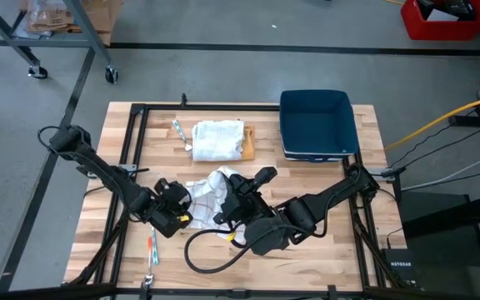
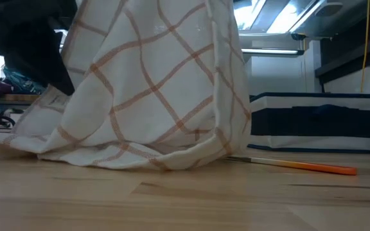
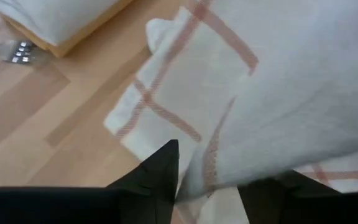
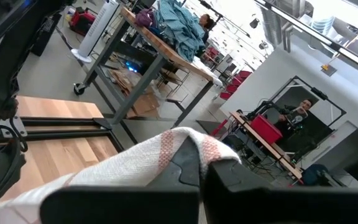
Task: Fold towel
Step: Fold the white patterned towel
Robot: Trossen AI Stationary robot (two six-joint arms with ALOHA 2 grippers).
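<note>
A white towel with orange checks (image 1: 209,193) is at the table's middle. Part of it is raised (image 2: 153,83) and its lower folds rest on the wood (image 2: 108,157). My right gripper (image 1: 233,185) is above the table, level and shut on the towel's top (image 4: 179,146). My left gripper (image 3: 219,183) is low at the towel's left side (image 1: 188,202), slanting down. It is open, with a hanging edge of the towel (image 3: 211,168) between its fingers. My right gripper pinches a raised fold of the towel (image 4: 166,149) between its two fingers, which lie level. The cloth drapes over the fingertips and hides the exact place of contact. The towel hangs below, its lower part on the table. My left gripper's fingers (image 3: 163,168) stand on either side of the towel's edge; I cannot tell whether they touch it.
A second, folded towel lies on a wooden board (image 1: 219,140) at the far middle, with a fork (image 3: 14,50) beside it. A blue bin (image 1: 317,123) stands at the far right. An orange pen (image 2: 300,167) lies right of the towel, and pens (image 1: 152,248) lie near the front left.
</note>
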